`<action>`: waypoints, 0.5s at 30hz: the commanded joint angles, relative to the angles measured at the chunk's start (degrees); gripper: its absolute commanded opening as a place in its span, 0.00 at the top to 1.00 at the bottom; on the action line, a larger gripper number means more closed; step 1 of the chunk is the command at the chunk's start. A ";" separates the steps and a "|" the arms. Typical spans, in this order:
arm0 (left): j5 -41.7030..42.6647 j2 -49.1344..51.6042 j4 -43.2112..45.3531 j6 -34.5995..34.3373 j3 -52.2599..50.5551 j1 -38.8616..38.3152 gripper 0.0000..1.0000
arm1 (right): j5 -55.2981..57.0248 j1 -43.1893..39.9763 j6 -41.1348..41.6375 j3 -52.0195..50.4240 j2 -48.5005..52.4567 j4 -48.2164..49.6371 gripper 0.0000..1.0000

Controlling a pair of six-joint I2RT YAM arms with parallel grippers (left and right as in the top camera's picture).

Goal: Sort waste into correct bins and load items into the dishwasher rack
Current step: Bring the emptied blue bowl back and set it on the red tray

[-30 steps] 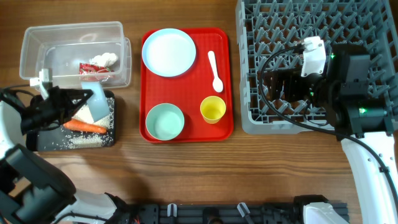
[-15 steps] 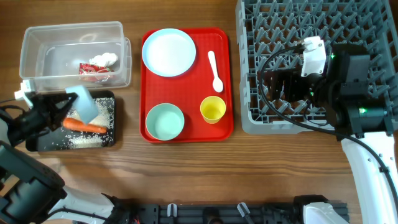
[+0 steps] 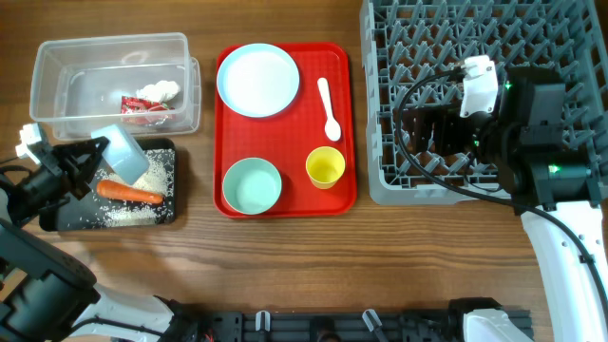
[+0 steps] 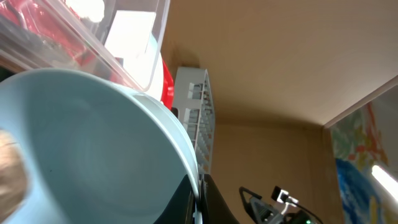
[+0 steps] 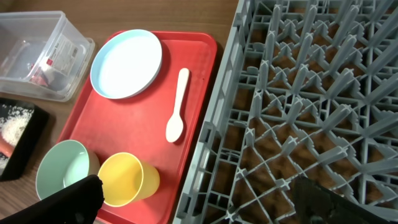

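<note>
- Since a second ago, from overhead: the left claw (image 3: 95, 155) has drawn back toward the table's left edge and taken the tipped bowl (image 3: 123, 152) with it. Its fingers are clamped on the bowl's rim above the black tray (image 3: 68, 215), where the carrot piece (image 3: 128, 193) and rice (image 3: 128, 215) lie. The right claw (image 3: 423, 135) has not shifted over the grey rack (image 3: 427, 38).
- Left wrist: the held bowl (image 4: 93, 149) fills the lower left. The clear tub (image 4: 134, 43) is just above it, and the rack (image 4: 200, 112) is beyond. No writing is legible.
- Right wrist: the right claw (image 5: 202, 199) is spread wide and empty above the rack's (image 5: 298, 93) edge. On the red tray (image 5: 143, 124) to its left are the plate (image 5: 126, 63), spoon (image 5: 177, 106), yellow cup (image 5: 127, 179) and second bowl (image 5: 62, 177). The wrapper (image 5: 46, 62) print in the tub is too small to read.
</note>
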 commanded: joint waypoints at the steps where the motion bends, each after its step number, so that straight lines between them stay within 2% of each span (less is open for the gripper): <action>1: -3.69 0.74 3.28 -1.29 -0.31 0.24 0.96 | -0.72 -0.17 0.39 0.59 0.37 0.13 0.00; 3: -6.43 0.74 4.22 -3.76 -0.33 0.24 0.96 | -0.72 -0.17 0.37 0.59 0.37 0.11 0.00; 8: -5.14 0.72 3.45 -3.74 -0.35 0.22 0.96 | -0.72 -0.17 0.42 0.59 0.37 0.37 0.00; 15: -1.46 -4.70 -2.05 -0.09 1.31 -1.90 0.96 | -0.74 -0.17 0.44 0.59 0.37 0.76 0.00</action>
